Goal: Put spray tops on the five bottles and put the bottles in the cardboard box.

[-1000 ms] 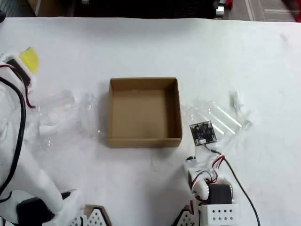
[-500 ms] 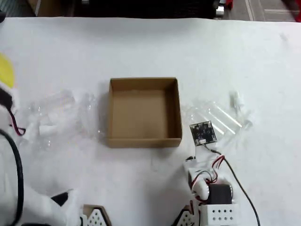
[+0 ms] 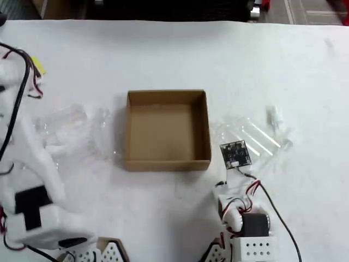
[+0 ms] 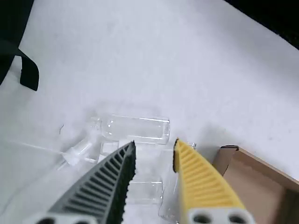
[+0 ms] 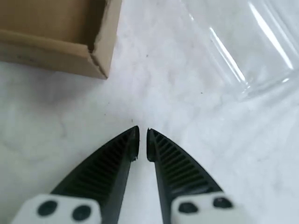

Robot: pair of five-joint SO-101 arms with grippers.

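Bottle (image 4: 135, 128), clear, lies on its side on the tabletop (image 4: 140, 56) just beyond the tips of the left gripper (image 4: 154, 145), whose grey and yellow fingers stand moderately apart and empty. Its long axis runs from finger to finger, across the line of reach. The neck appears to point to the grey finger's side, the base to the yellow finger's side, where the cardboard box (image 4: 254, 175) lies. A grasp across the body probably calls for a wrist turn. The right gripper (image 5: 143, 140), fingers almost closed on nothing, sits farther off by a box corner.
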